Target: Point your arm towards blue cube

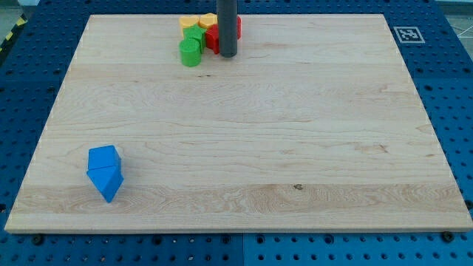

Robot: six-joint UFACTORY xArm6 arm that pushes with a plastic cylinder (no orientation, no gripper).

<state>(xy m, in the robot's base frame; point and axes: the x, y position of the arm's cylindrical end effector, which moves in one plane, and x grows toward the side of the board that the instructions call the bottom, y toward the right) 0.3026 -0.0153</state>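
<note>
The blue cube (103, 158) sits near the board's (295, 133) bottom-left corner, turned only slightly, so a flat side roughly faces the view's bottom; no long axis can be made out. Touching it below is 1 blue wedge (106, 181). My tip (228, 55) stands well apart at the view's top, against a cluster: 2 green blocks (191, 49), 2 yellow (196, 21), 2 red (213, 38). The rod ends bare, with nothing to open or close.

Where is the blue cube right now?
The blue cube sits near the view's bottom left corner of the wooden board, touching another blue block just below it, far from my tip.
</note>
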